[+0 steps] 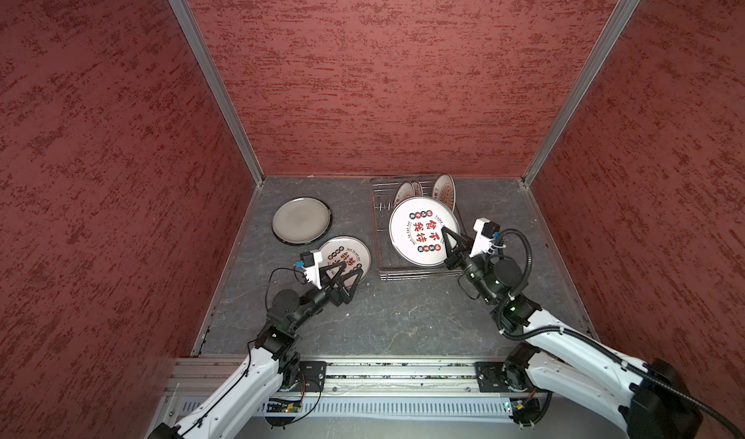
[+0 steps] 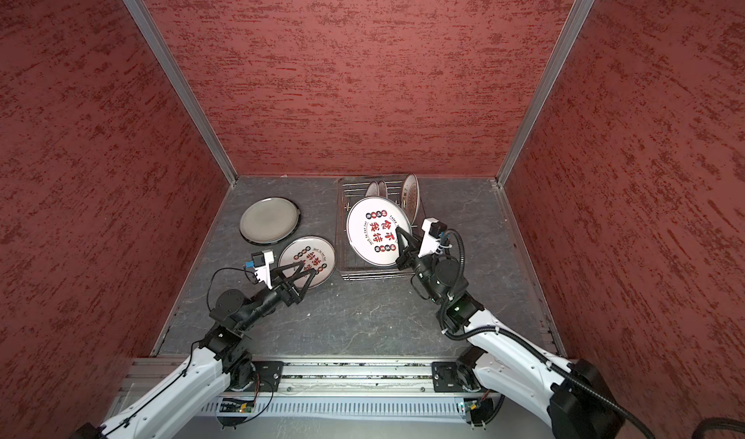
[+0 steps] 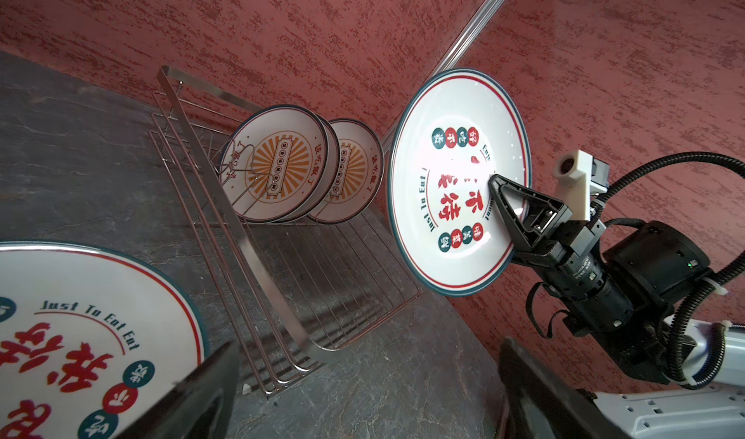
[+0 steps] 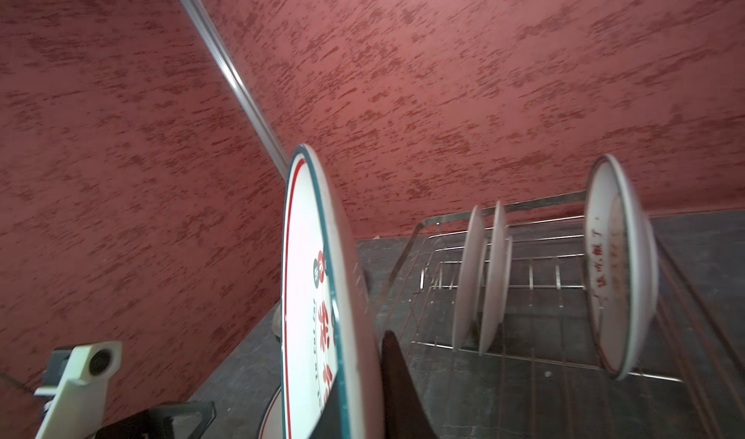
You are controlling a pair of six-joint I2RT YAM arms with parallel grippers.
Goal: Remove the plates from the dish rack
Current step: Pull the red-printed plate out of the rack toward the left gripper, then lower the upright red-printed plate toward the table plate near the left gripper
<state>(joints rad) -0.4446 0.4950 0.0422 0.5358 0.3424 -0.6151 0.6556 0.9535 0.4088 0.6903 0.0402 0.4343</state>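
My right gripper (image 1: 445, 233) (image 3: 494, 181) is shut on the rim of a white plate with red characters (image 1: 419, 231) (image 2: 375, 231) (image 4: 306, 296). It holds this plate upright, lifted over the near half of the dish rack (image 1: 379, 271) (image 3: 258, 263). Three sunburst plates stand at the rack's far end: two together (image 4: 467, 276) (image 3: 282, 163) and one apart (image 4: 617, 267). A grey plate (image 1: 301, 219) and a second character plate (image 1: 346, 253) (image 3: 80, 336) lie flat on the table to the left. My left gripper (image 1: 350, 269) (image 3: 369, 348) is open and holds nothing, over that plate's near rim.
Red textured walls with aluminium corner posts (image 1: 209, 74) close in the slate table (image 1: 383, 316) on three sides. A metal rail (image 1: 383, 376) carrying both arm bases runs along the front edge. The rack sits near the back wall, right of centre.
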